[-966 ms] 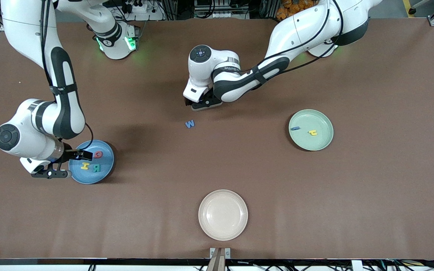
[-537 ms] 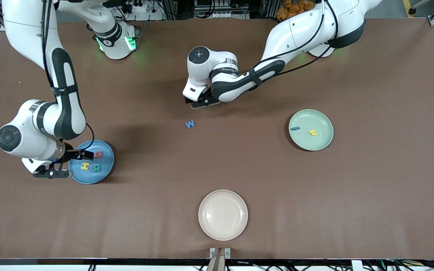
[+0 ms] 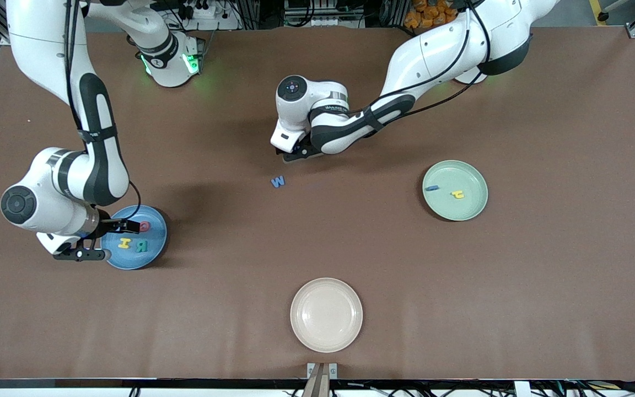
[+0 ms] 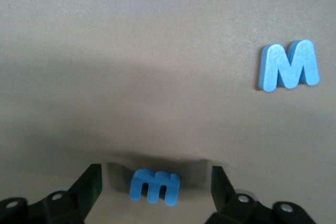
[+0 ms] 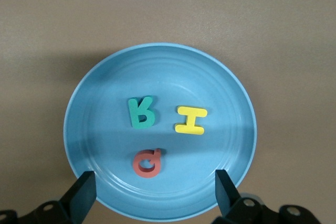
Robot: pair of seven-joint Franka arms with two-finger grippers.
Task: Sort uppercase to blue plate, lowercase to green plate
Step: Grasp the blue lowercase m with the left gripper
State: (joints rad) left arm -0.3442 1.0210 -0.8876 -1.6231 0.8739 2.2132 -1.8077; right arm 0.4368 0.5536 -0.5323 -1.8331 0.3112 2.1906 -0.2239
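Cream plate [image 3: 326,315] sits nearest my camera on the brown bench [image 3: 543,309], bare. Farther up, toward the right arm's end, I see the blue plate [image 3: 155,249] holding the red Q [image 3: 144,225], yellow H [image 3: 124,243] and teal R [image 3: 140,246]; the right tool [image 3: 109,240] hovers over its rim, fingers spread apart, gripping nothing. Toward the left arm's end, the green plate [image 3: 474,209] carries the dark blue i [image 3: 431,188] and the yellow r-like letter [image 3: 457,194]. Mid-bench lies the blue W [image 3: 278,181]. Farther still, my left tool [image 4: 155,182] is down at the bench, its fingers [image 4: 86,184] apart on either side of the blue m [image 4: 155,185], not touching it.
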